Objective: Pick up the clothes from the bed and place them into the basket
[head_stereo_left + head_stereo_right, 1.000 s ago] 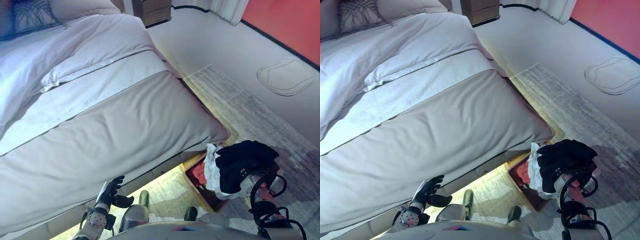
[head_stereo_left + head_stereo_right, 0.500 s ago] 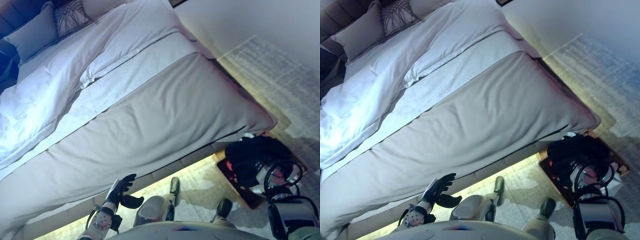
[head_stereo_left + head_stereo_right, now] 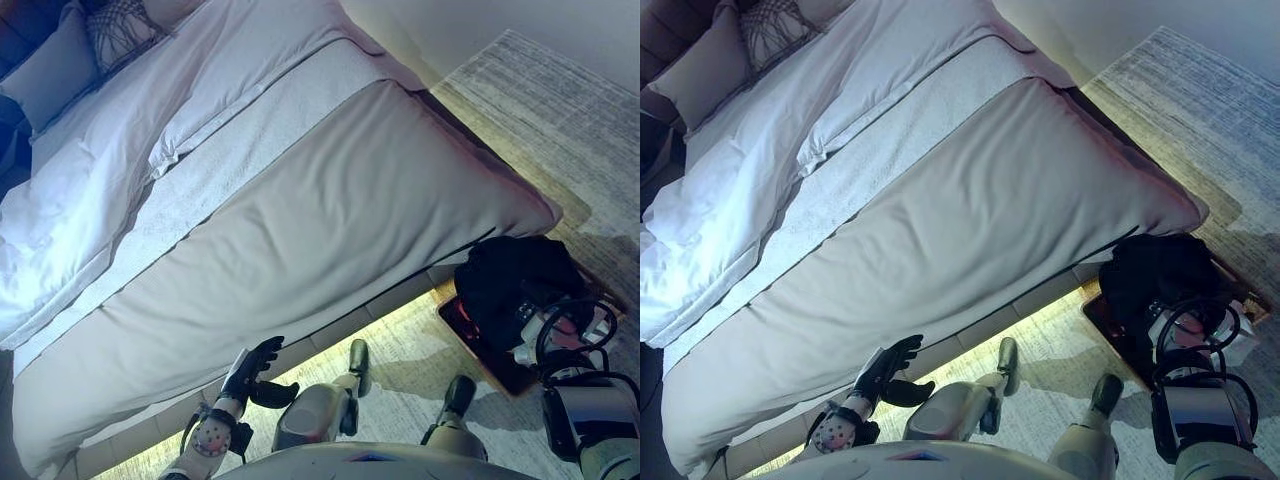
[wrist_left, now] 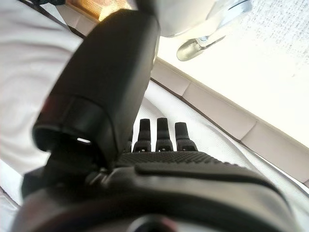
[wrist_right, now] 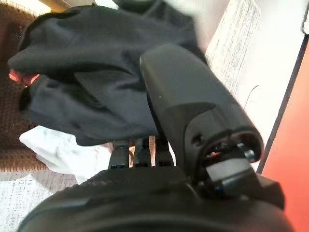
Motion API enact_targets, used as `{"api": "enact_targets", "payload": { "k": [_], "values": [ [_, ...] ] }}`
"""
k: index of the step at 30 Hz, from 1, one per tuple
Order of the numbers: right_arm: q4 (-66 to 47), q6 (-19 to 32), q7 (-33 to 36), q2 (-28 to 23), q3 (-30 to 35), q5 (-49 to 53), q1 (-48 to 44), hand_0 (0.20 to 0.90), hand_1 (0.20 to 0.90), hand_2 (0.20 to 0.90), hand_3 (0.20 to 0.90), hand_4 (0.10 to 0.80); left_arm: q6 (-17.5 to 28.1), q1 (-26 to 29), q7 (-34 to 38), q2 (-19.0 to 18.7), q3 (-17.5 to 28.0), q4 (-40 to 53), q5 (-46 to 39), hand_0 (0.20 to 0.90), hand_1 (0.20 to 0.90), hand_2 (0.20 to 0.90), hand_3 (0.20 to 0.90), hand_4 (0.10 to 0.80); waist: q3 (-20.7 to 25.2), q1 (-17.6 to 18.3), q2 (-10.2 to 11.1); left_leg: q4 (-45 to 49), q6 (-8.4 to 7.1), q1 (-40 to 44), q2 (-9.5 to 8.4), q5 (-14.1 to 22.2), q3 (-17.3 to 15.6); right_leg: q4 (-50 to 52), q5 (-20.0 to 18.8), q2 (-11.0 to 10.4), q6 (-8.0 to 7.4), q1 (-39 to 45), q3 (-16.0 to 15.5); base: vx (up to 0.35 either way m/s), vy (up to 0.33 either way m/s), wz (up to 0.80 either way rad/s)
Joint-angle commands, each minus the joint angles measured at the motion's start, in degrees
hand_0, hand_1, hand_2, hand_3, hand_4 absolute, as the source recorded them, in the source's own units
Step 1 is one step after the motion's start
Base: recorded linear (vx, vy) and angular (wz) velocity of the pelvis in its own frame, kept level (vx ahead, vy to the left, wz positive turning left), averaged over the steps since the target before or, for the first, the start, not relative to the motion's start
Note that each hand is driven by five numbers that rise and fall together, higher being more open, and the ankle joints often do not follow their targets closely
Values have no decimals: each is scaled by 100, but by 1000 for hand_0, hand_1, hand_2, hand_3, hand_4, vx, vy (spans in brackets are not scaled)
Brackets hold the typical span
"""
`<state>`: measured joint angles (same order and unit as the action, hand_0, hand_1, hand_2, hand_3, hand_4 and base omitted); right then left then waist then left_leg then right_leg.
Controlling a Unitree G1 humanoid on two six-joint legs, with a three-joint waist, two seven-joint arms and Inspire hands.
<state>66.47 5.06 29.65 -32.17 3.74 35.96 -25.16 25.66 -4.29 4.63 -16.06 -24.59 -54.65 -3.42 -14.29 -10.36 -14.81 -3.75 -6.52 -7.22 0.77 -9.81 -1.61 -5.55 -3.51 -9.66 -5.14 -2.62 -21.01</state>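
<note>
A black garment (image 3: 512, 283) lies heaped over a dark woven basket (image 3: 478, 352) on the floor by the bed's corner. In the right wrist view the black garment (image 5: 91, 72) covers a white cloth (image 5: 63, 151) and a bit of red cloth (image 5: 30, 78) inside the basket (image 5: 14, 121). My right hand (image 5: 145, 191) hangs just above the pile, fingers (image 5: 140, 151) half open and still opening, letting go of the black garment. My left hand (image 3: 252, 370) is open beside the bed's lower edge, away from the basket. No loose clothes show on the grey bedspread (image 3: 320, 220).
The bed fills most of the view, with a white duvet (image 3: 90, 190) and pillows (image 3: 60, 60) at its head. A lit strip runs under the bed frame. A pale grey rug (image 3: 530, 110) lies past the basket.
The camera has swung, so the whole picture has shifted. The black garment, held up over the basket a second ago, now lies spread on top of it. The left hand has barely moved.
</note>
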Motion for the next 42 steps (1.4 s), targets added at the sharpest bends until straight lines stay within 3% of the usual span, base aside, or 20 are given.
{"api": "enact_targets", "payload": {
  "k": [1, 9, 14, 18, 23, 28, 33, 37, 42],
  "values": [
    [-334, 313, 134, -443, -175, -10, -459, 900, 900, 900, 900, 800, 310, 268, 182, -159, -270, 53, -248, 900, 900, 900, 900, 800, 52, 77, 196, 1, 139, -70, -240, 297, -24, 570, 191, -194, 67, -87, -37, -12, 1, -8],
    [-224, 339, -53, 41, -185, 19, 120, 900, 900, 900, 900, 800, 172, 363, 249, -172, -243, -117, -6, 900, 900, 900, 900, 800, 238, 202, 567, -27, 172, 202, -120, 442, -121, 459, 149, -84, 33, 144, 43, 36, -65, -6],
    [-221, 429, -428, 606, -678, -1415, 1086, 900, 900, 900, 900, 800, -114, 352, 217, -219, -71, -128, 297, 900, 900, 900, 900, 800, 405, 288, 964, -6, 209, 439, 47, 569, -257, 426, 151, 21, 19, 350, 126, 50, -96, -5],
    [-150, 515, -959, 1099, -1096, -1718, 1707, 900, 900, 900, 900, 800, -305, 377, 61, -215, 60, -215, 358, 900, 900, 900, 900, 800, 570, 417, 1255, -22, 252, 707, 171, 665, -378, 400, 163, 150, 21, 550, 287, 79, -97, -15],
    [155, 857, -1639, 1573, -1311, -2057, 2215, 900, 900, 900, 900, 800, -335, 547, 127, -20, 165, -613, 608, 900, 900, 900, 900, 800, 763, 607, 1459, -78, 295, 987, 297, 750, -544, 429, 208, 289, 11, 717, 496, 49, -25, -25],
    [246, 753, -1895, 1859, -1427, -1953, 2487, 900, 900, 900, 900, 800, -461, 663, 319, -17, 452, -919, 485, 900, 900, 900, 900, 800, 808, 784, 1564, -67, 339, 1207, 335, 834, -714, 536, 280, 344, 16, 807, 681, -8, 33, -22],
    [425, 452, -1663, 2067, -1341, -1722, 2632, 900, 900, 900, 900, 800, -590, 710, 264, 52, 589, -1180, 330, 900, 900, 900, 900, 800, 833, 915, 1549, -69, 375, 1343, 334, 889, -790, 591, 331, 373, 23, 858, 792, -4, 50, -18],
    [573, 354, -1679, 2134, -1280, -1797, 2656, 900, 900, 900, 900, 800, -1057, 658, -690, 218, 669, -1392, -325, 900, 900, 900, 900, 800, 855, 1009, 1470, -81, 401, 1455, 326, 916, -808, 595, 340, 383, 33, 913, 866, 7, 70, -9],
    [476, 525, -1480, 2124, -1383, -1901, 2607, 900, 900, 900, 900, 800, -908, 657, -432, 239, 612, -1384, -195, 900, 900, 900, 900, 800, 901, 1049, 1459, -87, 403, 1506, 319, 939, -831, 587, 342, 368, 14, 944, 894, 17, 40, -7]
  ]
}}
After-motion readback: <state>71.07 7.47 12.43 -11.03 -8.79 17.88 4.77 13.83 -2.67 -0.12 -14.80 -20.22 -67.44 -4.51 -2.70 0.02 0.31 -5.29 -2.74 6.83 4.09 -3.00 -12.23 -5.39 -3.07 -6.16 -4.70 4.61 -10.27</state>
